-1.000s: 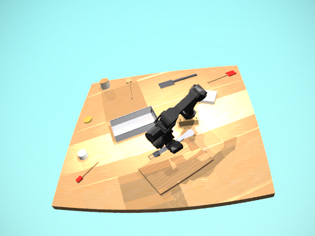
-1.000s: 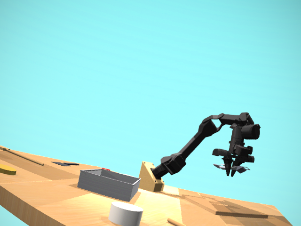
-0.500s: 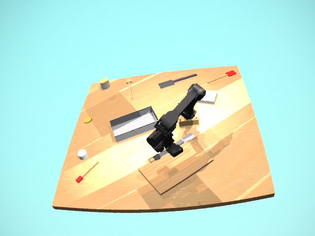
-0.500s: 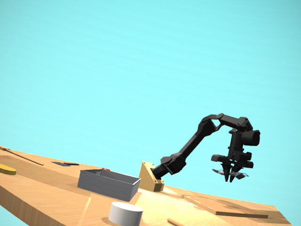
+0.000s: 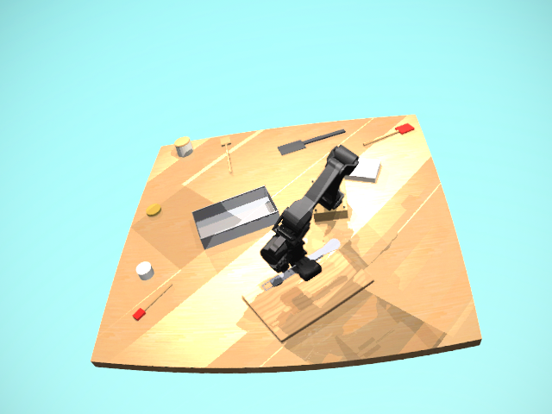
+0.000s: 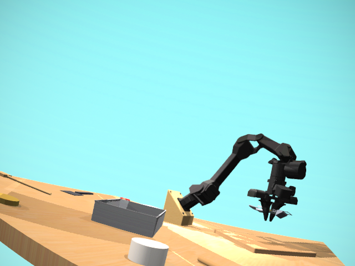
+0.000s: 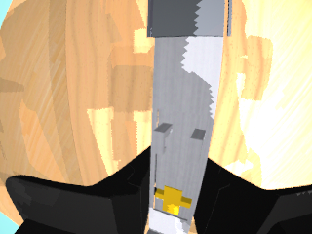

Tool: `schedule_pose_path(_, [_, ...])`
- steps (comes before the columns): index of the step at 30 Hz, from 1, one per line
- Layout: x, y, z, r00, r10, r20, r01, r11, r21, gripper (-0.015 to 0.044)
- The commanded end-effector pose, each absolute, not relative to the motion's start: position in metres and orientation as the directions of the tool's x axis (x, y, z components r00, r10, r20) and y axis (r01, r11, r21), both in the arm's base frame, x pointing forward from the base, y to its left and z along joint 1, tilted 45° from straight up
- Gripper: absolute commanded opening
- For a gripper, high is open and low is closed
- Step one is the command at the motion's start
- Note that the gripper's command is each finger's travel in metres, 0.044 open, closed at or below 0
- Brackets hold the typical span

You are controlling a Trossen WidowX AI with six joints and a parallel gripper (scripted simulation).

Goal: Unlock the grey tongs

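My gripper (image 5: 297, 268) (image 6: 269, 218) (image 7: 171, 151) is shut on the grey tongs (image 5: 329, 246) (image 6: 282, 214) (image 7: 185, 117) and holds them in the air, roughly level. The tongs stick out on both sides of the fingers. In the wrist view their arms lie close together, with a small yellow lock piece (image 7: 171, 199) between my fingers. The wooden board (image 5: 311, 311) (image 6: 283, 251) lies flat below; I hang over its edge nearest the tin. The grey roasting tin (image 5: 234, 216) (image 6: 126, 217) stands to the left of the arm.
The arm's wooden base block (image 5: 330, 216) (image 6: 175, 209) is behind the board. A white cylinder (image 5: 145, 270) (image 6: 147, 251), a yellow disc (image 5: 153, 209) and a red-headed tool (image 5: 139, 313) lie at the left. A black spatula (image 5: 307, 141), a white block (image 5: 365, 171) and a cup (image 5: 183, 146) are at the back.
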State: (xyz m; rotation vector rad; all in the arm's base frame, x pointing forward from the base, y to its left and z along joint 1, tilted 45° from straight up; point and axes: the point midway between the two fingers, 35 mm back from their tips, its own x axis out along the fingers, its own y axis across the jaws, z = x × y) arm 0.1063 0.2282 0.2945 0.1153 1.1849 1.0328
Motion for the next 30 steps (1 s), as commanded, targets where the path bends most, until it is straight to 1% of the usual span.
schedule_pose_path(1, [0.107,0.233,0.289,0.004,0.709,-0.706,-0.595,0.569,0.567,-0.0150])
schedule_pose_path(30, [0.100,0.259,0.262,0.004,0.718,-0.696,-0.590,0.564,0.578,-0.0150])
